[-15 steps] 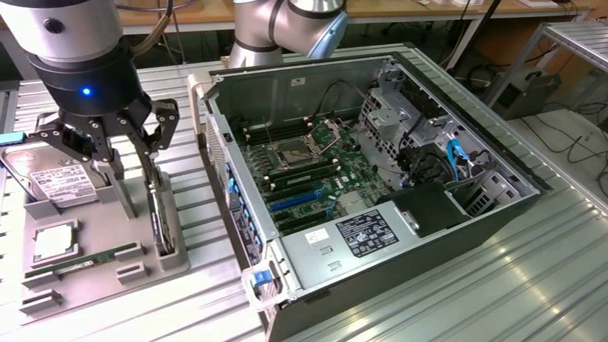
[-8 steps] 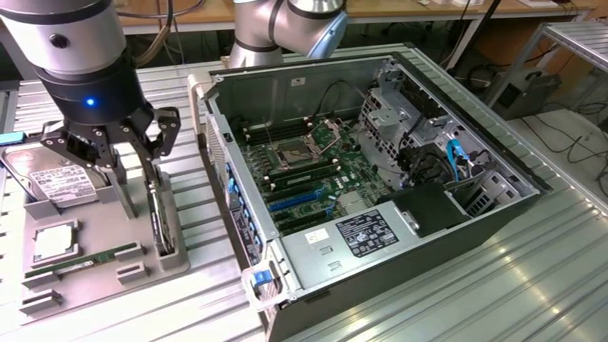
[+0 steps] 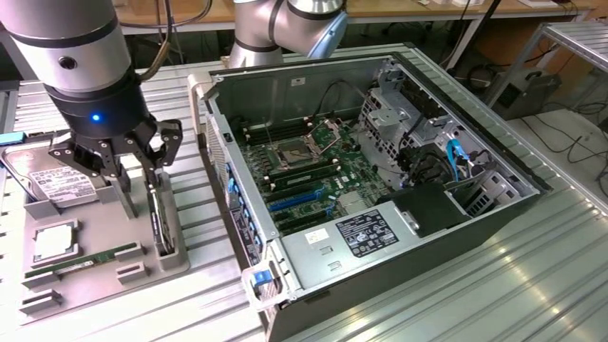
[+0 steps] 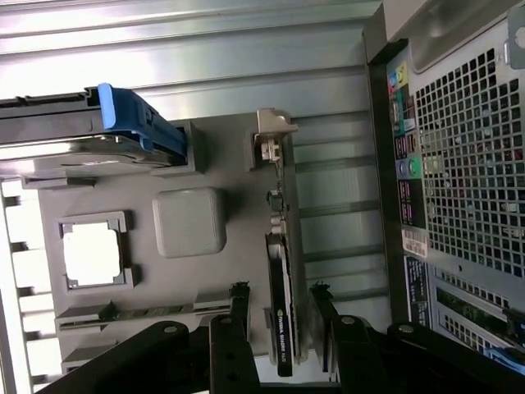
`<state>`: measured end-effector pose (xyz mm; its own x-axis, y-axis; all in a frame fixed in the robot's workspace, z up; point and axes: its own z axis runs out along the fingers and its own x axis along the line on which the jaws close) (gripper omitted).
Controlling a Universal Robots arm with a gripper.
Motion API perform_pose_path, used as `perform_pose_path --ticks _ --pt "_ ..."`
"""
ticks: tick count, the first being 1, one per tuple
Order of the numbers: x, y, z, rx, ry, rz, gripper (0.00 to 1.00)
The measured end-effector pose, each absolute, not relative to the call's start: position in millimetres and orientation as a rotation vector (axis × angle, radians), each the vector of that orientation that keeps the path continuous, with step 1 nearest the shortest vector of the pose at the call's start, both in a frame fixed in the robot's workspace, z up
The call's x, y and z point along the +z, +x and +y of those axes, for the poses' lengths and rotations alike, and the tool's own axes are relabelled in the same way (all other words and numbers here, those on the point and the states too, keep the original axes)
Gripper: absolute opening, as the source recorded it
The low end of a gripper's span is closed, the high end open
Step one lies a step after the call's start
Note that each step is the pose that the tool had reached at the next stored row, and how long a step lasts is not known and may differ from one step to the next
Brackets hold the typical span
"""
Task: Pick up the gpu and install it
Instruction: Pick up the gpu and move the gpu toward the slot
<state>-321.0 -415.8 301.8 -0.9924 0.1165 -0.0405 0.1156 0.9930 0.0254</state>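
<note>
Gpu (image 4: 279, 254) on edge in gray tray (image 4: 238, 205) slot, straddled by end effector (image 4: 279, 289), spread apart, not clamped

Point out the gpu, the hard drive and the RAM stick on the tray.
gpu (image 4: 280, 320), wrist view: on the black card edge standing in its slot.
hard drive (image 3: 65, 187), exterior view: on its white label.
RAM stick (image 3: 84, 261), exterior view: on the middle of the green strip.

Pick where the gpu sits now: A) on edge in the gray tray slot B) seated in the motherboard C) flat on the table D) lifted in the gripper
A: the gpu stands on edge in the gray tray, the open gripper straddling it.
</note>
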Motion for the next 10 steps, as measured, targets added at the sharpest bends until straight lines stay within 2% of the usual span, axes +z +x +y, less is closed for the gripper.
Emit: perform_pose_path --ticks 10 --pt "279 -318 -418 0.035 0.195 3.093 0.42"
